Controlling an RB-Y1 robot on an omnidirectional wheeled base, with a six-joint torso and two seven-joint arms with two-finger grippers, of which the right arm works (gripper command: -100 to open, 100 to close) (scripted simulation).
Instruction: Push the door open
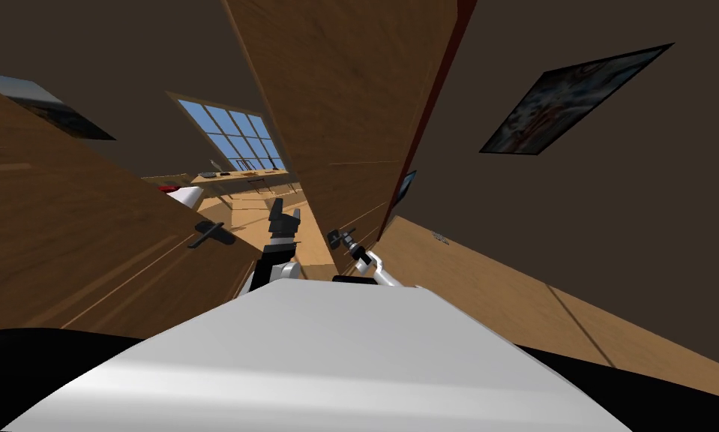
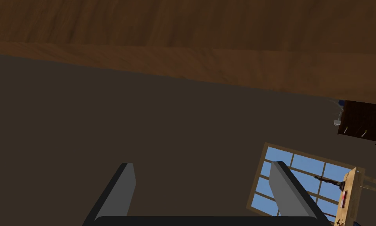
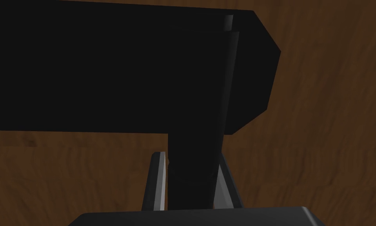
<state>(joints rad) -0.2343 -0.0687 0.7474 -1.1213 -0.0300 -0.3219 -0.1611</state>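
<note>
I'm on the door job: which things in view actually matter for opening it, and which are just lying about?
For the job:
wooden door
black lever handle
right claw, shut on the handle's stem

Just about:
left claw, open, holding nothing
other wooden door on my left, with its own lever
window
counter under the window
framed picture

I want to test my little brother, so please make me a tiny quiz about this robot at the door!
1. True or false: the right end effector is shut on the handle.
2. The left end effector is: A) open, B) shut on a cup, C) shut on a key.
3. Fill in: the door is made of brown ____.
Key: 1 true; 2 A; 3 wood.
</note>
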